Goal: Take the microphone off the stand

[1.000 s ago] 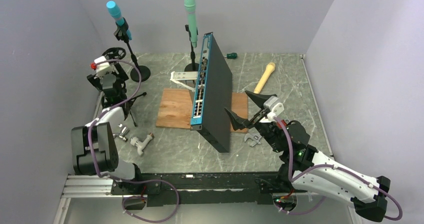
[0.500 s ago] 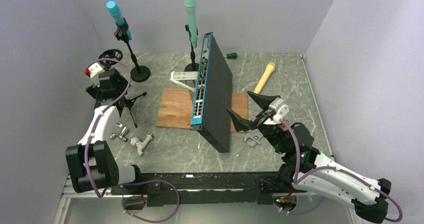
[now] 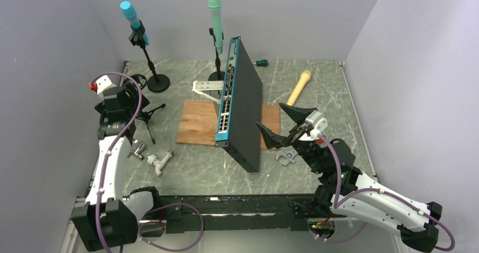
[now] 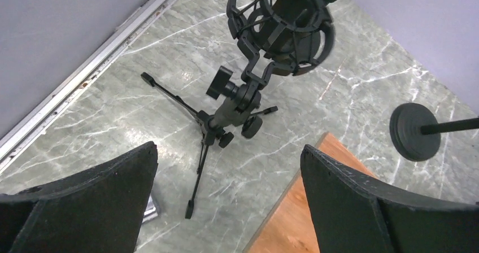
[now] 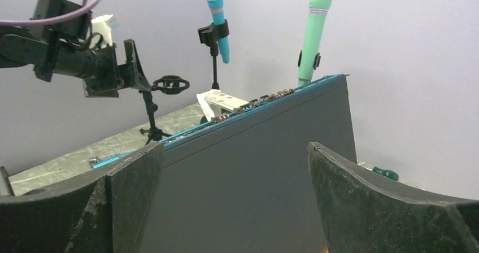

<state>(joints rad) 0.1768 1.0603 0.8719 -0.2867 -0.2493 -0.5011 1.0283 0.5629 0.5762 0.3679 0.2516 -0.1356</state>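
A blue microphone sits tilted in the clip of a round-based stand at the back left. A green microphone stands upright in a second stand behind the network switch. A small black tripod carries a ring-shaped shock mount; whether it holds anything I cannot tell. My left gripper hangs open above and in front of this tripod, touching nothing, at the far left of the top view. My right gripper is open, with the switch's dark back face between its fingers.
The switch stands on edge on a wooden board. A white bracket lies behind the board. A pale yellow microphone and a green screwdriver lie at the back right. A wrench and metal fittings lie near the front.
My left gripper has opened wider and moved toward the front, still close to the shock mount, whose ring now shows lower in the top view. The right arm has shifted only slightly.
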